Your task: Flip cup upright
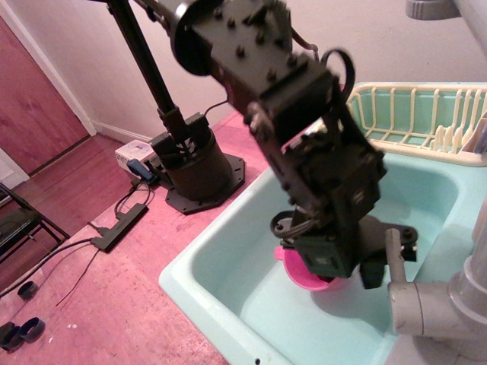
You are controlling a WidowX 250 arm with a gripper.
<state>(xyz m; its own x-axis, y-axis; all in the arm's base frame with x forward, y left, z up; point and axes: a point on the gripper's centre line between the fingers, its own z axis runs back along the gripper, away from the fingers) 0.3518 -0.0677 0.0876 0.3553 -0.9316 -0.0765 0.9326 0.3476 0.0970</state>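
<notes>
Cup [304,274], bright pink, sat low inside the pale green sink [228,258], mostly hidden behind the black arm [304,129]; only its curved lower edge showed. Fingers [373,262] were beside or around it. Whether they clenched it could not be told. Dish rack [411,114] stood behind the sink.
</notes>
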